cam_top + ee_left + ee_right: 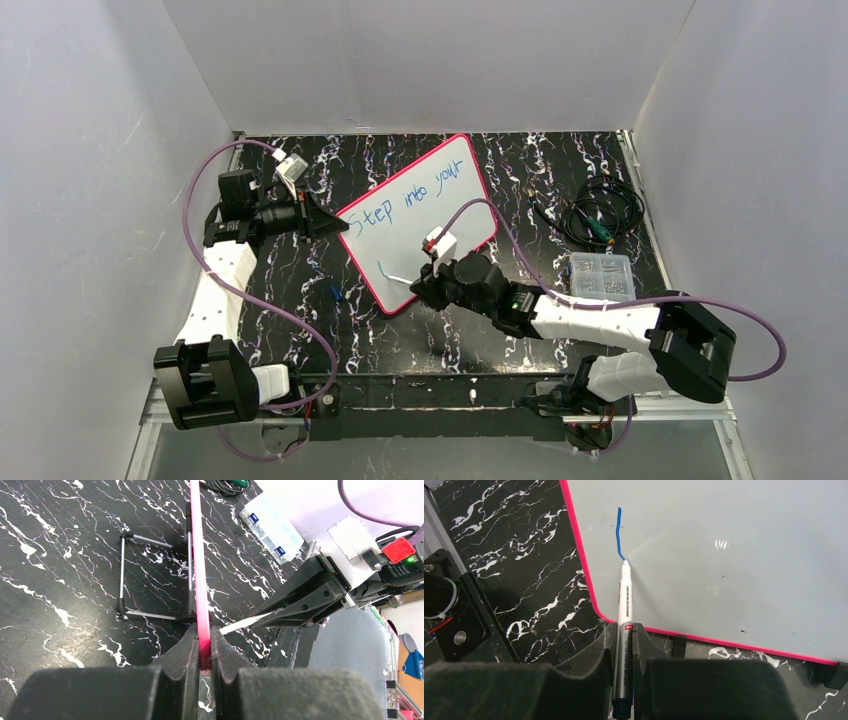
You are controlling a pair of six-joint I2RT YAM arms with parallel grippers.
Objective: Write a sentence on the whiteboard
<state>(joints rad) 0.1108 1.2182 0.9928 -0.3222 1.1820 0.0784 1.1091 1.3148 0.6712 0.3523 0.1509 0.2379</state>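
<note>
Nearest to us, right of centre on the black marbled surface, the right claw is closed tight on a white marker. The barrel is pinched between its two pads, and the dark rear end sticks out toward the wrist. The marker's tip touches the whiteboard close to its near left corner. It rests at the lower end of a short blue stroke, the only mark on the second line. Just left of that corner a small blue thing lies on the surface, too small for us to tell what it is.

The whiteboard stands in the middle of the surface, turned at an angle so that its near left corner points toward the arm bases. A thin wire stand props it up from behind. Above the stroke we read the first line of the sentence in blue: "Step into your".

Further back on the left, the left claw is clamped on the whiteboard's pink-red frame at its left edge. In its wrist view we see the frame edge-on, squeezed between both pads with no gap.

To the right of the whiteboard, apart from it, lies a clear plastic box. Beyond that, toward the far right corner, sits a loose bundle of dark cables.
</note>
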